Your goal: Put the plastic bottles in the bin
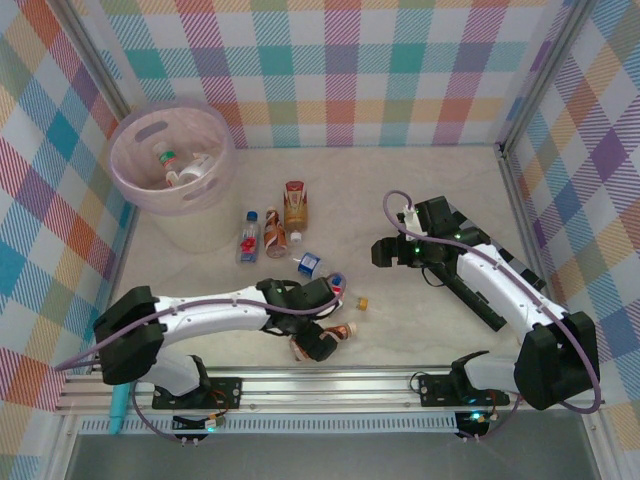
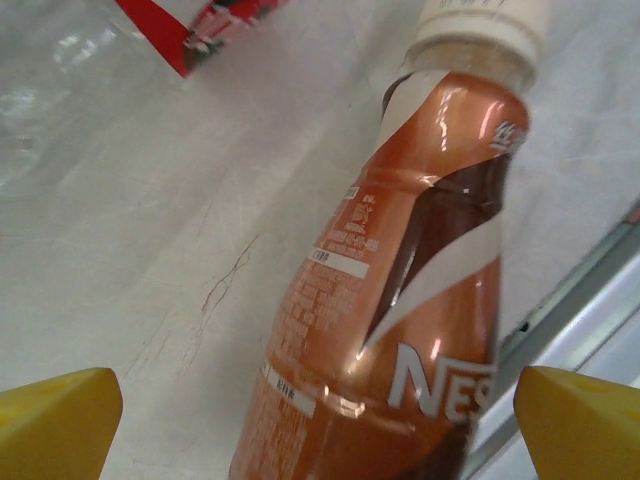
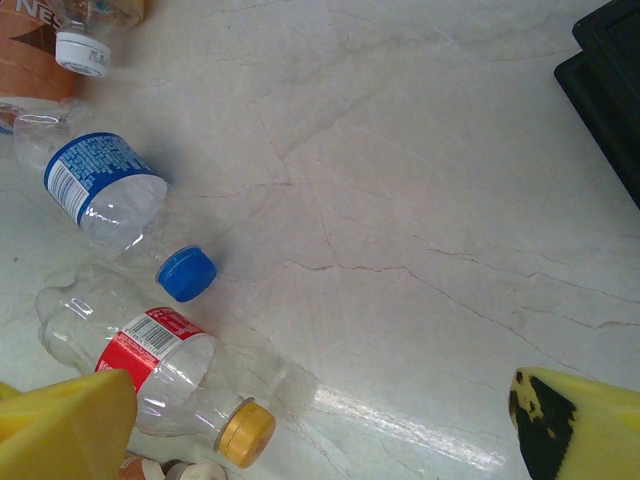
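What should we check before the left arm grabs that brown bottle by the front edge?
1. Left gripper open: ok.
2. Brown bottle between its fingertips: ok, lying flat, no contact seen.
3. Clearance to the table-edge rail: cannot tell; it runs close beside one fingertip.
4. Red-label bottle out of the grab: ok, well away from the fingertips.
5. Bin upright with room: ok, a few bottles inside.
6. Right gripper open and off to the side: ok, likely clear of the path to the bin.
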